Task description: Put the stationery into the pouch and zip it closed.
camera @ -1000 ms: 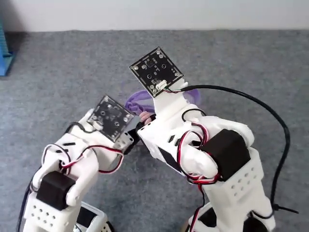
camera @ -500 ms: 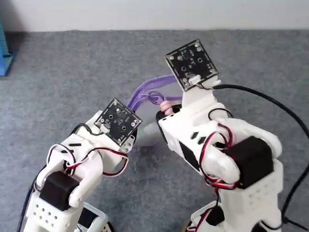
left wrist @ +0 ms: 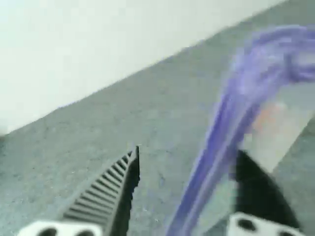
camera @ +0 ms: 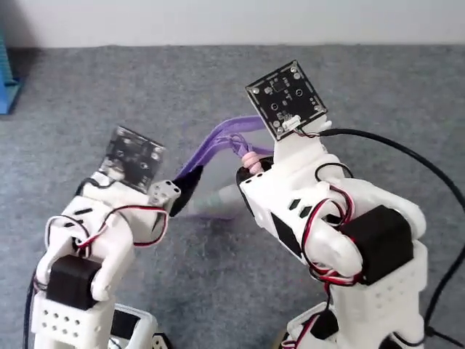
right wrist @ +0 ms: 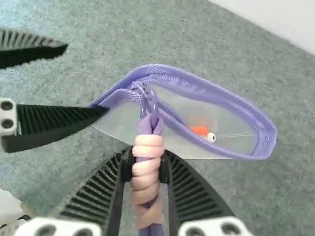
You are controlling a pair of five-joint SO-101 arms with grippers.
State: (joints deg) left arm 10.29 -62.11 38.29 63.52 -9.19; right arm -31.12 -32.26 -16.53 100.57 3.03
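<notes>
No legible txt, labels or nos. anywhere.

White left arm (camera: 94, 233): elbow folded, wrist angled toward centre. Left end effector (left wrist: 188, 155): black serrated jaws spread wide apart. White right arm (camera: 320, 218): alongside, extended forward, wrist pitched down. Right end effector (right wrist: 145, 155): jaws pinched tight on pink coiled zipper pull (right wrist: 146, 169). Both end effectors near each other at centre; tips of left one just beside right one.
</notes>
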